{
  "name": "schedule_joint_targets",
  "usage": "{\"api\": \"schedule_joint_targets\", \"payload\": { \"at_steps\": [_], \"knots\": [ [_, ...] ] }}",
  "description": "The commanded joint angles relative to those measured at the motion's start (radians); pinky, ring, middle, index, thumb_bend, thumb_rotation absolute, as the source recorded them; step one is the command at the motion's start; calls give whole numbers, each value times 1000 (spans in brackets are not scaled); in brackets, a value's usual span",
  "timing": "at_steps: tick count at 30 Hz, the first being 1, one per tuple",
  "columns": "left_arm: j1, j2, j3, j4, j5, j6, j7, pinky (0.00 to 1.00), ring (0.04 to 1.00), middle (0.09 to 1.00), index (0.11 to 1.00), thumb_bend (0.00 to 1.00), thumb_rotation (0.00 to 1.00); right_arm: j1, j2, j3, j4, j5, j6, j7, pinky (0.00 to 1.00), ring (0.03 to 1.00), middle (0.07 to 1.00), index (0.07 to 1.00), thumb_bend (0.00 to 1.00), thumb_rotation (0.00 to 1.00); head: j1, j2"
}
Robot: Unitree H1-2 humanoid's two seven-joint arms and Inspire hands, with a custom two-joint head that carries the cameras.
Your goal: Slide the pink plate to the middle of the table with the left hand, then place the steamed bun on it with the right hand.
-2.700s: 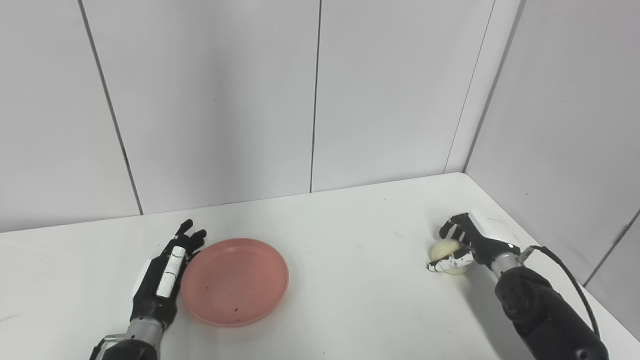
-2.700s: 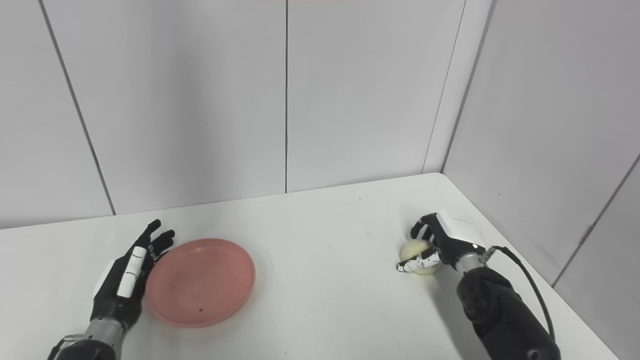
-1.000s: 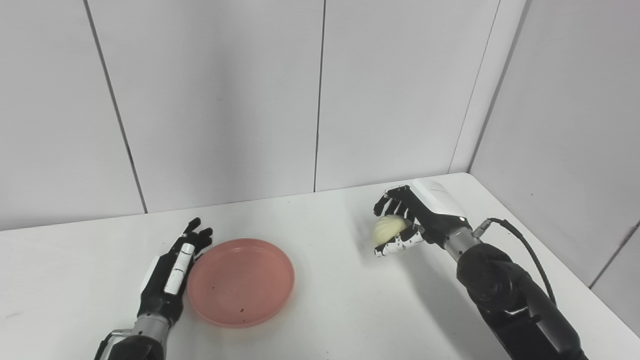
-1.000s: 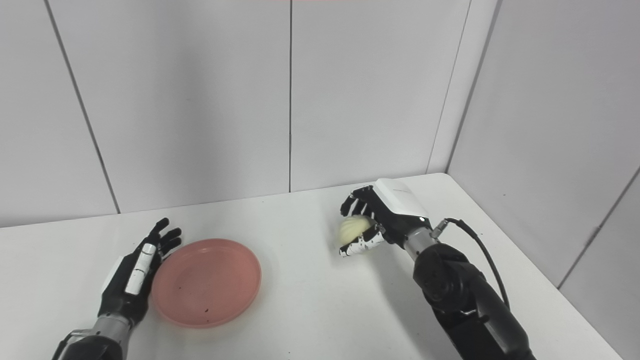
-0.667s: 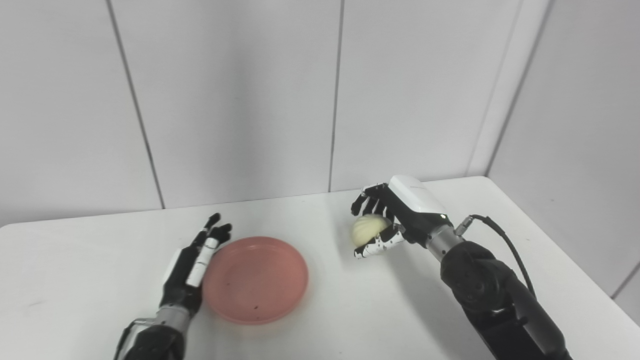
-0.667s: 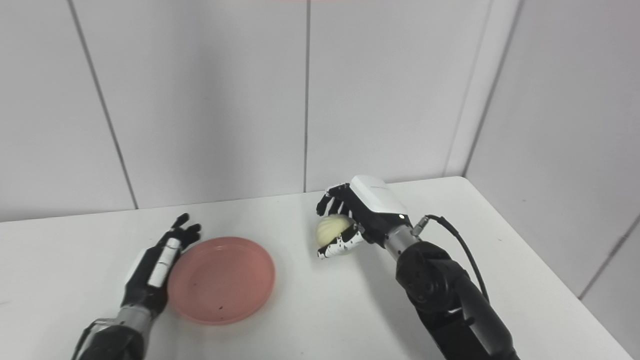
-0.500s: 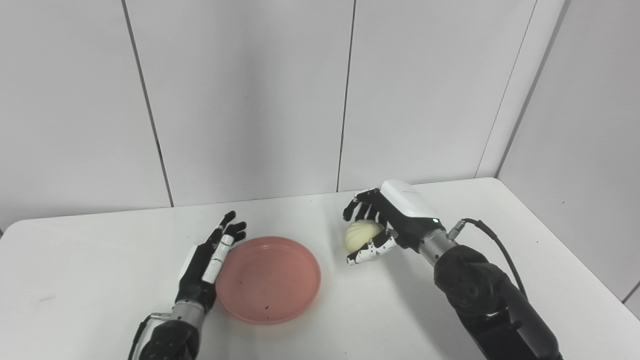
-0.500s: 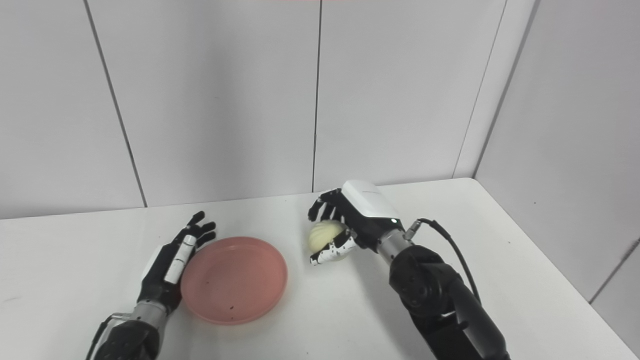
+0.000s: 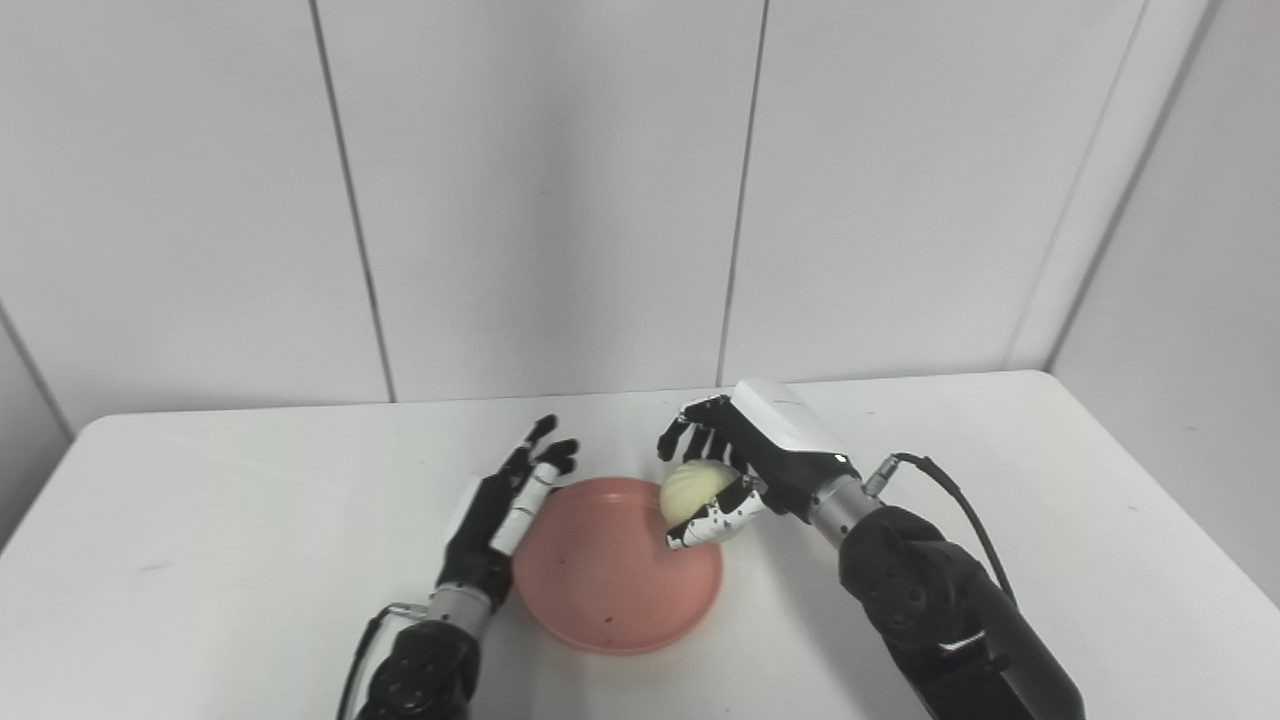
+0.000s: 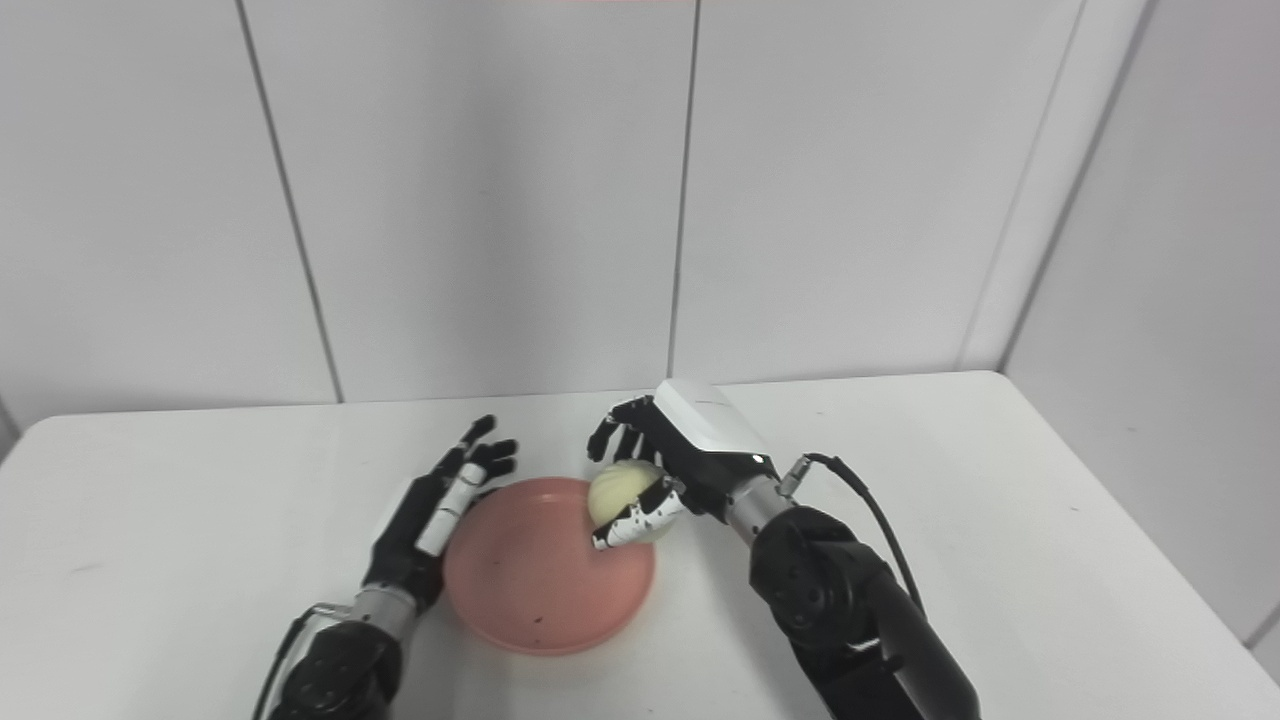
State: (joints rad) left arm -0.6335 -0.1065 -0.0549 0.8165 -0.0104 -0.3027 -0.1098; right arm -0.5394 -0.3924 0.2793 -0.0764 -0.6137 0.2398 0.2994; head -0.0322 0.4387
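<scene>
A shallow pink plate [image 9: 600, 585] lies on the white table [image 9: 250, 560], near its middle. My left hand [image 9: 500, 505] rests flat and open against the plate's left rim, fingers stretched toward the wall. My right hand [image 9: 755, 460] is shut on the cream steamed bun [image 9: 692, 490], fingers over its top and thumb across its near side. It holds the bun just over the plate's right rim; I cannot tell whether the bun touches the plate. In the right eye view the bun [image 10: 615, 492] overlaps the plate's [image 10: 520, 590] far right part.
White wall panels [image 9: 560, 190] close the table at the back, and another wall [image 9: 1200, 230] stands to the right. A black cable [image 9: 960, 500] loops from my right wrist. The table's left edge [image 9: 40, 500] shows at the left.
The camera has swung left. My right hand has lifted the bun off the table at the far right and carried it left to the plate's right rim. The left hand stays at the plate.
</scene>
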Motion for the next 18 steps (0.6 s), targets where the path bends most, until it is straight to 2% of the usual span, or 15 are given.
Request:
{"api": "schedule_joint_targets", "payload": {
  "at_steps": [1,11,16,18],
  "knots": [
    [53,-19,-5,54,0,-35,4,773,856,845,888,725,793,-56,2,-3,-2,2,-49,-15,283,351,425,522,523,0,3,0],
    [54,-26,-16,51,20,-34,19,764,852,835,887,808,826,-83,40,22,80,3,-85,-25,347,432,494,479,527,0,14,10],
    [63,-28,-21,31,24,-27,21,768,853,835,888,819,827,-89,53,31,117,-2,-95,-28,261,335,428,515,524,0,16,14],
    [64,-27,-23,29,24,-31,19,762,851,834,887,811,828,-92,60,38,145,-8,-105,-35,253,328,423,518,524,0,15,17]
  ]
}}
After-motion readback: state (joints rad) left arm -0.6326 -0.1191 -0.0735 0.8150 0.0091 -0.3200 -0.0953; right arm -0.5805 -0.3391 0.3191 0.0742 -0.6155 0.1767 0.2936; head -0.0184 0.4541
